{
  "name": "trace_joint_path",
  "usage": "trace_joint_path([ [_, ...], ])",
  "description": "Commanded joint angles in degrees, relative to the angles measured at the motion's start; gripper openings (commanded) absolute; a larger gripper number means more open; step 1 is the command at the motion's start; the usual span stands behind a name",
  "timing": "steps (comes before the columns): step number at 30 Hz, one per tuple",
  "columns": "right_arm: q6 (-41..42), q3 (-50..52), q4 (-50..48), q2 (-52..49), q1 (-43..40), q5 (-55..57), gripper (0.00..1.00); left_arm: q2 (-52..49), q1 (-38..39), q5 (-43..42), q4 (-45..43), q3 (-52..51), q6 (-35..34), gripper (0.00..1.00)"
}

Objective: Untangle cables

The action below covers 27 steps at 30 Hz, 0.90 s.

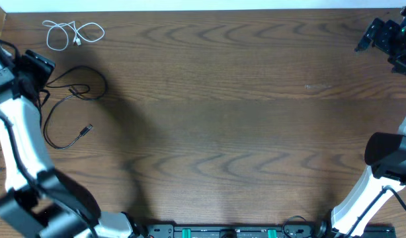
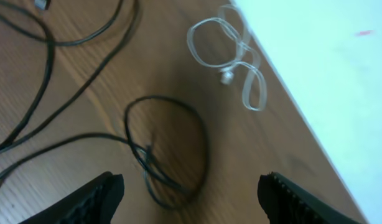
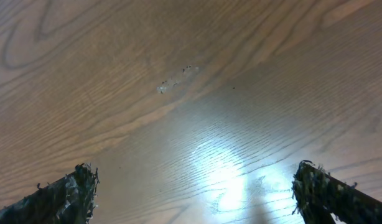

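Observation:
The white cable (image 1: 74, 33) (image 2: 231, 59) lies in loose loops at the table's far left corner, apart from the others. Two black cables lie just in front of it. One forms a small loop (image 1: 81, 91) (image 2: 169, 149). A longer one (image 1: 57, 132) curves toward the front and ends in a plug (image 1: 88, 128). The black strands cross each other by the loop. My left gripper (image 1: 44, 71) (image 2: 191, 199) hovers over the small black loop, open, with nothing gripped. My right gripper (image 1: 363, 41) (image 3: 194, 196) stands open over bare wood at the far right.
The wooden table (image 1: 243, 119) ends at a white edge (image 2: 315, 56) close behind the white cable. The arm bases and a black rail (image 1: 229, 231) run along the front edge.

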<state>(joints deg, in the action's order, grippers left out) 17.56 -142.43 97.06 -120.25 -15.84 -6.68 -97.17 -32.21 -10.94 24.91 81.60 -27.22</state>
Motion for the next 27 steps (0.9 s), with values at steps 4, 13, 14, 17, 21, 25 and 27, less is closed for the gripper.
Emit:
trace_joint_path([
  [4, 0.17, -0.7, 0.07, 1.86, 0.13, -0.13, 0.99, -9.57, -0.2, 2.16, -3.34, -0.55, -2.38, 0.75],
  [13, 0.17, -0.7, 0.07, 1.86, 0.13, -0.13, 0.99, -14.69, -0.2, -0.79, -5.97, -0.55, -2.45, 0.75],
  [14, 0.17, -0.7, 0.07, 1.86, 0.13, -0.13, 0.99, -14.78, -0.2, -0.76, -5.79, -0.55, -2.38, 0.68],
  [17, 0.17, -0.7, 0.07, 1.86, 0.13, -0.13, 0.99, -14.8, -0.2, -0.46, -5.09, -0.55, 0.04, 0.34],
  [21, 0.17, -0.7, 0.07, 1.86, 0.17, -0.13, 0.99, -14.8, -0.55, -0.13, -1.49, -0.55, 0.39, 0.08],
  [25, 0.17, -0.7, 0.07, 1.86, 0.13, -0.13, 0.99, -14.38, -1.64, -0.17, 3.72, -0.5, 0.35, 0.07],
  [27, 0.17, -0.7, 0.07, 1.86, 0.13, -0.13, 0.99, -13.44, -2.4, -0.15, 6.75, -0.48, 0.33, 0.08],
])
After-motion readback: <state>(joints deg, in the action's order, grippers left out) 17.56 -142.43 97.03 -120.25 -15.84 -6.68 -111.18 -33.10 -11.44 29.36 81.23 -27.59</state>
